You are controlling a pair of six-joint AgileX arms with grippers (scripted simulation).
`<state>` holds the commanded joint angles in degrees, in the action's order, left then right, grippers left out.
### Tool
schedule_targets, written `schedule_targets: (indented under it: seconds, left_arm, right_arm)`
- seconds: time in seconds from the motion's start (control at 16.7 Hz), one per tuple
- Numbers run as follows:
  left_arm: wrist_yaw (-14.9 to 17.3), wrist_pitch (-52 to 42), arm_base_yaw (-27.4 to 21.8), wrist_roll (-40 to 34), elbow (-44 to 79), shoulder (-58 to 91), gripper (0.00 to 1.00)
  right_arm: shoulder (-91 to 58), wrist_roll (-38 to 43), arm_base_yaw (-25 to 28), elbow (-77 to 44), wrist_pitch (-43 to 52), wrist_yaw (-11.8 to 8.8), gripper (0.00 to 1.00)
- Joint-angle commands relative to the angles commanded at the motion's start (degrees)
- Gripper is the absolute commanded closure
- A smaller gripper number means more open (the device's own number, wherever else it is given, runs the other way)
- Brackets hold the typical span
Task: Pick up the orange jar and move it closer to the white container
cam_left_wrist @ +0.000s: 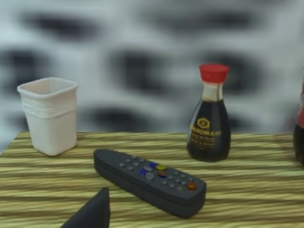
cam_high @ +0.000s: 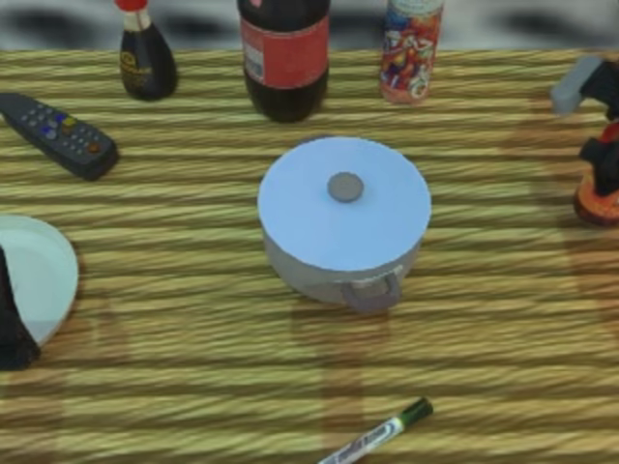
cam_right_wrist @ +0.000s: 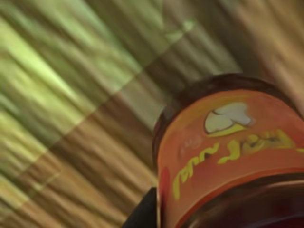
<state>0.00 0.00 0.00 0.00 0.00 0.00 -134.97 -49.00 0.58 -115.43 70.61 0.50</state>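
The orange jar (cam_high: pixel 592 206) stands at the table's far right edge, well to the right of the white container (cam_high: pixel 309 213), a round pale pot with a flat lid and grey knob at the table's middle. My right gripper (cam_high: pixel 602 159) is directly over the jar and shut on it. In the right wrist view the jar's orange label (cam_right_wrist: pixel 228 152) fills the lower right of the frame, with one dark finger (cam_right_wrist: pixel 145 213) pressed against its side; the other finger is hidden. My left gripper (cam_high: pixel 12 329) is parked at the left edge, open and empty, one fingertip (cam_left_wrist: pixel 92 213) showing.
Along the back stand a soy-sauce bottle (cam_high: pixel 146 53), a dark cola bottle (cam_high: pixel 284 58) and a spray can (cam_high: pixel 410 48). A remote (cam_high: pixel 60 133) lies at back left and a white plate (cam_high: pixel 44 271) at the left edge. A marker (cam_high: pixel 382 432) lies at the front. A white cup (cam_left_wrist: pixel 50 114) stands beyond the remote.
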Motion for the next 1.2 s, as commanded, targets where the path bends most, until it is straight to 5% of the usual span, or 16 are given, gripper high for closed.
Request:
schedule_targets:
  seconds: [0.48,0.9,1.2]
  left_arm:
    - [0.0,0.0,0.0,0.0,0.0,0.0,0.0]
    - [0.0,0.0,0.0,0.0,0.0,0.0,0.0]
    - [0.0,0.0,0.0,0.0,0.0,0.0,0.0]
  right_arm:
    - [21.7,0.2,0.7,16.1,4.8,-0.2,1.0]
    - [22.7,1.0,0.7,17.0,5.2,-0.2,1.0]
    - [18.6,13.4,3.8,13.7,5.2,-0.2,1.0]
